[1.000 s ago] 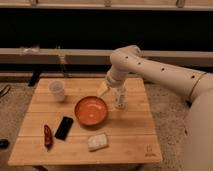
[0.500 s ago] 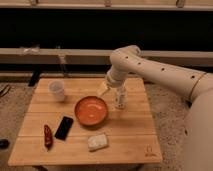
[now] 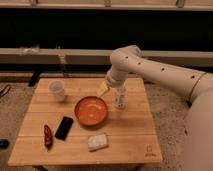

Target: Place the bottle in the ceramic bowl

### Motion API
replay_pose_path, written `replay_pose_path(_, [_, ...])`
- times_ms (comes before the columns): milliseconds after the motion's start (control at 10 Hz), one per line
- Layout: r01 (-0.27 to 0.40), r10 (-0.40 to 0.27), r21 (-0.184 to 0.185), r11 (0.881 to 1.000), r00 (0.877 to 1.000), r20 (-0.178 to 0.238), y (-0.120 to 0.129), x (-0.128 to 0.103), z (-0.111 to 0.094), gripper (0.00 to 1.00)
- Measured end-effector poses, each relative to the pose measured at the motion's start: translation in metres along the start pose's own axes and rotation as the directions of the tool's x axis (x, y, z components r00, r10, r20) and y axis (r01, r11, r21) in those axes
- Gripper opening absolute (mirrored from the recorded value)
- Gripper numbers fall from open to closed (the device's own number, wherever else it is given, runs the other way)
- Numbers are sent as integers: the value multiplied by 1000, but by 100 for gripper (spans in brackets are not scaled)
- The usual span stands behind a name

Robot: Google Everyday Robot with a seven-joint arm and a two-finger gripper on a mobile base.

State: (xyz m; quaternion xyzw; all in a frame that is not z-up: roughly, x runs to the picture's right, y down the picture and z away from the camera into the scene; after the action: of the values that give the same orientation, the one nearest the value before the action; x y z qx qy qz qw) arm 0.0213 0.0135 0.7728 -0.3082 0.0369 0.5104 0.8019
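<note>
The orange-red ceramic bowl (image 3: 91, 110) sits near the middle of the wooden table (image 3: 135, 135). The slim whitish bottle (image 3: 120, 101) stands upright on the table just right of the bowl. My gripper (image 3: 119, 94) comes down from the white arm at the right and hangs close to the bottle's upper part. The gripper hides the bottle's top. The bowl looks empty.
A white cup (image 3: 57, 90) stands at the table's back left. A black phone (image 3: 64, 127) and a red chili-shaped object (image 3: 48, 136) lie at the front left. A flat whitish block (image 3: 98, 142) lies in front of the bowl. A low ledge runs behind the table.
</note>
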Motion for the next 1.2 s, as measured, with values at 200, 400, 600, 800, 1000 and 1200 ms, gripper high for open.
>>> replay_pose_path(200, [0,0,0,1000,1000,0,0,0,0,80])
replay_pose_path(400, [0,0,0,1000,1000,0,0,0,0,80])
replay_pose_path(600, [0,0,0,1000,1000,0,0,0,0,80])
replay_pose_path(800, [4,-4,-1,1000,1000,-2,1,1,0,80])
replay_pose_path(1000, [73,-73,-15,997,997,5,24,1,-7,80])
replay_pose_path(1200, [131,-130,-25,991,991,20,41,1,-19,80])
